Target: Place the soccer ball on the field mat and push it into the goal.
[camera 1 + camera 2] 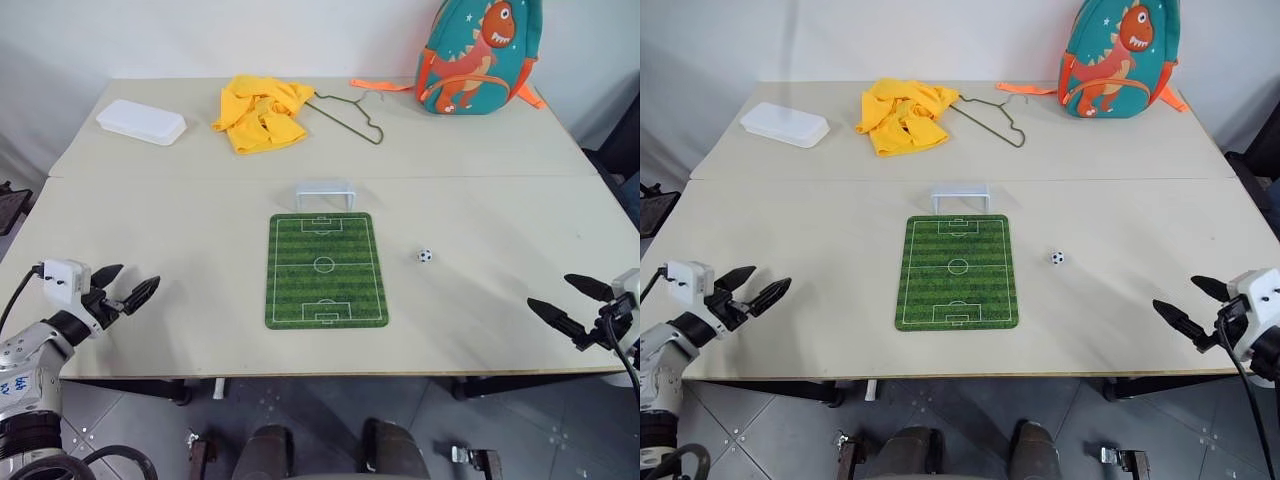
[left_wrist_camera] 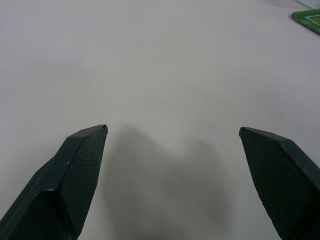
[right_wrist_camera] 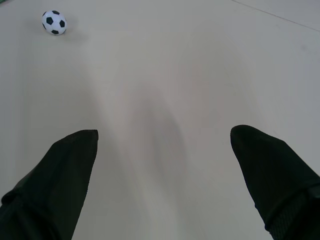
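Observation:
A tiny black-and-white soccer ball (image 1: pixel 424 256) lies on the bare table just right of the green field mat (image 1: pixel 326 269). The small white goal (image 1: pixel 325 193) stands at the mat's far end. My right gripper (image 1: pixel 570 304) hovers open near the table's front right corner, well to the right of the ball, which shows far off in the right wrist view as the ball (image 3: pixel 54 22). My left gripper (image 1: pixel 124 284) is open over the front left of the table, far from the mat, with nothing between its fingers.
On the far half of the table lie a white oblong box (image 1: pixel 141 121), a crumpled yellow cloth (image 1: pixel 261 112), a wire hanger (image 1: pixel 350 115) and a teal dinosaur backpack (image 1: pixel 480 55). A seam (image 1: pixel 200 178) runs across the table behind the goal.

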Tool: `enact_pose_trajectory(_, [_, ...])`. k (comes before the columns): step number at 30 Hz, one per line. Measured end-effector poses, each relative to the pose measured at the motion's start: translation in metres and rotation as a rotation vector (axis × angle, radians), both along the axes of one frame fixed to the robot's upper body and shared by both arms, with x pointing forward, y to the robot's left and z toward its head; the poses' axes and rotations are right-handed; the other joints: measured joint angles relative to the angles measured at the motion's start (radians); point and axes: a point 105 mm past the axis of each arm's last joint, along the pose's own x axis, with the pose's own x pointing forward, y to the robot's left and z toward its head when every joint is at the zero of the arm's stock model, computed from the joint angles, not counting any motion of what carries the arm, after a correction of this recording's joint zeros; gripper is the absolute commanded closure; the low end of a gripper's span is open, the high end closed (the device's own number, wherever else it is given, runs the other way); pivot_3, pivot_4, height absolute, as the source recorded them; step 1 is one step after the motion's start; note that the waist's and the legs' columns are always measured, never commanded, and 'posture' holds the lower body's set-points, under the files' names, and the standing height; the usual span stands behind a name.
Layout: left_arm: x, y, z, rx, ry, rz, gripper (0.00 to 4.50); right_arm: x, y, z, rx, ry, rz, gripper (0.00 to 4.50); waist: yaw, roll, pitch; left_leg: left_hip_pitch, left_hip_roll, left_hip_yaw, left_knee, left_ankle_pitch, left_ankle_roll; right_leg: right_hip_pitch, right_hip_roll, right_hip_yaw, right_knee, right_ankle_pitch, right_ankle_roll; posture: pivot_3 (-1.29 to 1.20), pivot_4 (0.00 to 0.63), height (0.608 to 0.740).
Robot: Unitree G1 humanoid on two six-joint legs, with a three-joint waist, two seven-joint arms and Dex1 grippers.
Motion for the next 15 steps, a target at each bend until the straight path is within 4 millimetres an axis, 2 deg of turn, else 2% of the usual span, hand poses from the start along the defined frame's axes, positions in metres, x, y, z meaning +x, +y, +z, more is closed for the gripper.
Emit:
enact_pose_trajectory(6, [0.001, 0.001, 0.003, -0.001, 0.007, -0.004, 0.00, 0.001, 0.000, 0.001, 0.003, -0.001, 0.000, 0.03, 0.000, 0.000, 0.000, 0.000, 0.000, 0.000, 0.000, 0.000, 0.000, 0.000, 0.000, 0.000, 0.000, 0.000, 0.000, 0.00, 0.150, 0.740])
enact_pose_trajectory(10, [0.003, -0.006, 0.001, -0.012, 0.041, -0.023, 0.00, 0.002, 0.003, 0.003, 0.003, 0.006, 0.006, 0.03, 0.000, 0.000, 0.000, 0.000, 0.000, 0.000, 0.000, 0.000, 0.000, 0.000, 0.000, 0.000, 0.001, 0.000, 0.000, 0.00, 0.150, 0.740])
enact_pose_trajectory(13, [0.004, -0.011, 0.004, 0.015, 0.028, -0.053, 0.00, 0.004, 0.006, 0.010, -0.018, 0.028, 0.020, 0.03, 0.000, 0.000, 0.000, 0.000, 0.000, 0.000, 0.001, 0.000, 0.000, 0.000, 0.000, 0.000, 0.001, 0.000, 0.000, 0.00, 0.150, 0.740])
enact_pose_trajectory(15, [0.003, -0.020, 0.010, 0.046, -0.011, -0.120, 0.00, 0.009, 0.017, 0.022, -0.043, 0.026, 0.059, 0.03, 0.000, 0.000, 0.000, 0.000, 0.000, 0.000, 0.001, 0.000, 0.000, -0.001, 0.000, 0.000, 0.001, 0.000, 0.000, 0.00, 0.150, 0.740])
